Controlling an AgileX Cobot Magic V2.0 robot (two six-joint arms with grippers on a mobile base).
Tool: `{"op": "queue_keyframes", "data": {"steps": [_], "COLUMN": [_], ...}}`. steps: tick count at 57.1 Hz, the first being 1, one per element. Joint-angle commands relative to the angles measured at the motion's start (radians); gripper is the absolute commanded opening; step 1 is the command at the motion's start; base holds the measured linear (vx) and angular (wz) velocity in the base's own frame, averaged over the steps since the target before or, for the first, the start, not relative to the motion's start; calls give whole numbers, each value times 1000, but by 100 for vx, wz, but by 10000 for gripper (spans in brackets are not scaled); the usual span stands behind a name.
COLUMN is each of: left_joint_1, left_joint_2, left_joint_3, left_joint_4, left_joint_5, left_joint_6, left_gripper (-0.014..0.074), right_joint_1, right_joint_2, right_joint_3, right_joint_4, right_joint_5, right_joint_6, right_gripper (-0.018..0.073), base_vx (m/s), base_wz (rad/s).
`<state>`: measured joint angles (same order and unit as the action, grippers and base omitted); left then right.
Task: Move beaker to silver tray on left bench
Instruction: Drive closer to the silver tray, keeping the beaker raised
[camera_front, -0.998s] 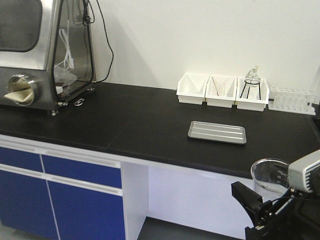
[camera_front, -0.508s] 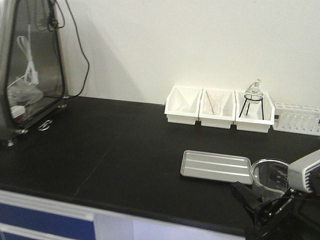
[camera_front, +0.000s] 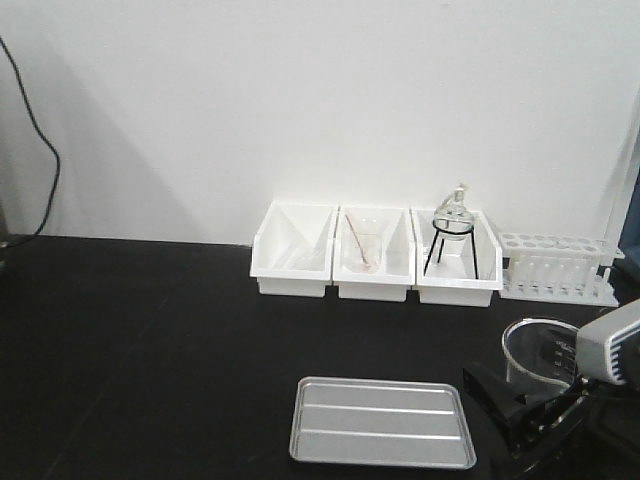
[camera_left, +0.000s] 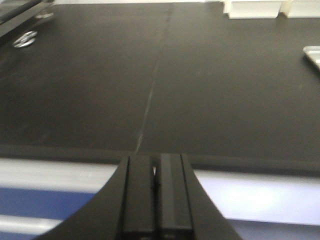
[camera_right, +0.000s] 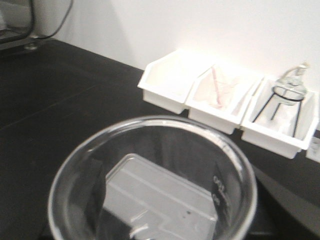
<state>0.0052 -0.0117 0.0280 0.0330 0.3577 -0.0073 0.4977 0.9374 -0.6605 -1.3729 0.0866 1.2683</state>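
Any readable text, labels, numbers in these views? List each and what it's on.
No text is legible in any view.
The beaker: white printed scale marks on the glass, too blurred to read in the front or right wrist view.
The silver tray and white bins: no markings visible.

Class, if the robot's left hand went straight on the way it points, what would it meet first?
Probably the front edge of the bench: the shut left hand points at it with nothing between. Depth is unclear; it might instead skim over its top.
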Motion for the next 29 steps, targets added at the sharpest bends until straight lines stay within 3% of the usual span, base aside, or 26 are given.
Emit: {"op": "queue_keyframes", "data": {"steps": [1, 29], "left_joint_1": [-6, -6], "left_joint_2": [-16, -16], "left_joint_3": [28, 28], "left_joint_4": [-2, -2], "left_joint_5": [-78, -78], "left_joint_6": [-4, -4], "left_gripper": [1, 1], "right_joint_1": [-3, -3], "right_joint_2": [-15, -15], "right_joint_3": [-31, -31], "right_joint_4": [-11, -11], "right_joint_5": [-7, -7], "right_joint_6": [-2, -2], "right_gripper": [-8, -8], "base_vx": [37, 25], "base_wz": [-28, -16]}}
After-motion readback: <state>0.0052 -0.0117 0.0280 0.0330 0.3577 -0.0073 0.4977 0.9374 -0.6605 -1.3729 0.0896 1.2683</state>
